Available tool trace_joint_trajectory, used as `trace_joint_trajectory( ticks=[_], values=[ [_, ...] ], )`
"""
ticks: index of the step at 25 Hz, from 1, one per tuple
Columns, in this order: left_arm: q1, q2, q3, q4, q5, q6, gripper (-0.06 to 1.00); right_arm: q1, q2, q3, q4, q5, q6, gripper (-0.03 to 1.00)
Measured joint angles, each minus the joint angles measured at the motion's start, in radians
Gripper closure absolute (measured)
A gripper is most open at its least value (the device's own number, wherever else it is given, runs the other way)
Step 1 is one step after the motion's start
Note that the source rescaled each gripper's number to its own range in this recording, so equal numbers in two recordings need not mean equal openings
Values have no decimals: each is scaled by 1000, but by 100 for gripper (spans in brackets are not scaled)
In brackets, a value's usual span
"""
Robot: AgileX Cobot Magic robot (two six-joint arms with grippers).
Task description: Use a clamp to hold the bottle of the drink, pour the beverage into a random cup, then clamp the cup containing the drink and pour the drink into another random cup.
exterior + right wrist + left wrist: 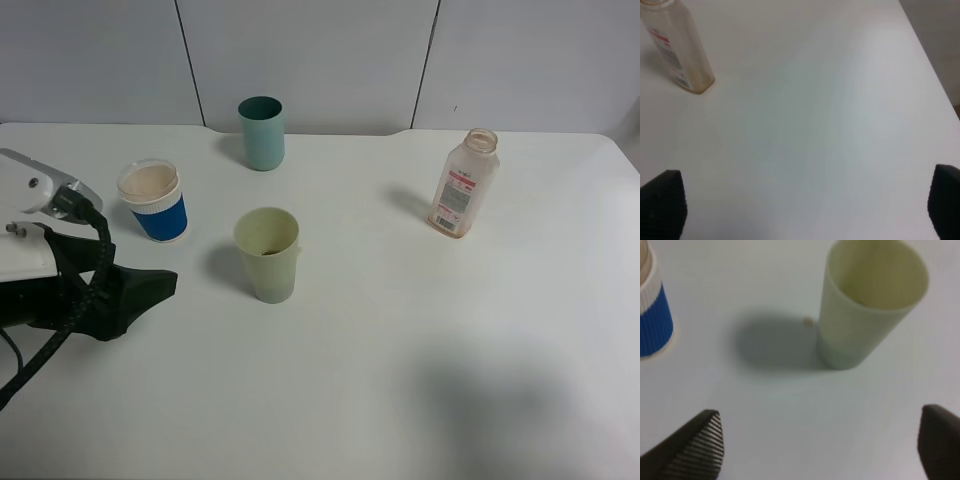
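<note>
The clear plastic drink bottle point(465, 185) stands uncapped and upright at the right back of the table and looks almost empty; the right wrist view shows the bottle point(677, 50) far ahead of my open right gripper point(802, 210). A pale yellow-green cup point(268, 255) stands mid-table with something dark at its bottom. My left gripper point(150, 290) sits low to the left of it. In the left wrist view the gripper point(820, 450) is open and empty, and the same cup point(865, 305) stands a short way beyond the fingers. The right arm itself is outside the high view.
A teal cup point(261, 132) stands at the back centre. A blue paper cup with a white rim point(153, 200), also in the left wrist view point(652, 310), is left of the pale cup. The table's right edge point(935, 65) runs near the right gripper.
</note>
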Motion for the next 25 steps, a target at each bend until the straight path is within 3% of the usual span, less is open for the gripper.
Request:
trace_joint_trajectory(
  ticks=[11,15,25],
  values=[
    [0,183,1,0,-18,19,18,0,0,0,0,0,0,3],
    [0,210,4,17,-101,19,18,0,0,0,0,0,0,3],
    [0,275,142,22,-421,19,18,0,0,0,0,0,0,3]
  ],
)
